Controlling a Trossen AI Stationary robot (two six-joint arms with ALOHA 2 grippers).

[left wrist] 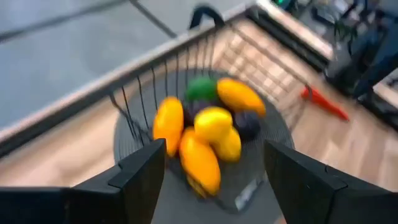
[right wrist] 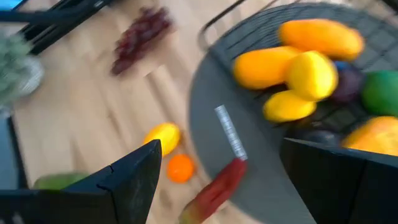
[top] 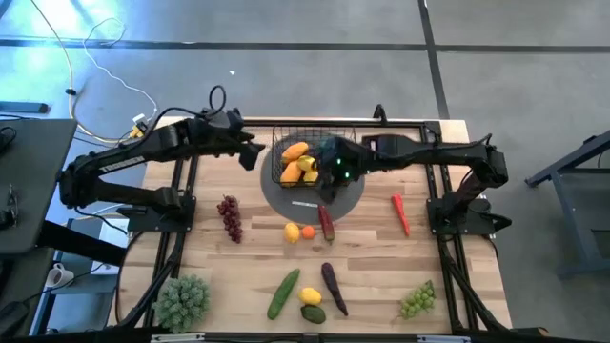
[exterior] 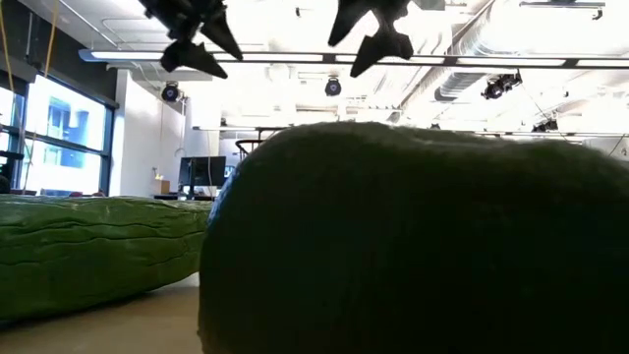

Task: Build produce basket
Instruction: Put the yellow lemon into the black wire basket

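Note:
The black wire basket (top: pixel 310 152) stands on a flat grey disc (top: pixel 319 202) at the table's far middle. It holds orange-yellow fruits (left wrist: pixel 199 162), lemons (left wrist: pixel 212 123), a green fruit (left wrist: pixel 202 89) and dark plums (right wrist: pixel 349 81). My left gripper (top: pixel 255 152) hovers open and empty just left of the basket; its fingers (left wrist: pixel 144 177) frame the fruit in the left wrist view. My right gripper (top: pixel 326 183) hovers open and empty over the basket's near right part and the disc; it also shows in the right wrist view (right wrist: pixel 224 186). Both show high up in the low view, the left gripper (exterior: pixel 195 39) and the right gripper (exterior: pixel 375 31).
On the table lie purple grapes (top: pixel 230 217), a lemon (top: pixel 292 232), a small orange (top: pixel 308 232), a dark red chili (top: pixel 327 222) at the disc's near edge, a red chili (top: pixel 400 211), a cucumber (top: pixel 283 292), an eggplant (top: pixel 334 288), a lemon (top: pixel 311 296), a lime (top: pixel 314 313) and green grapes (top: pixel 417 299).

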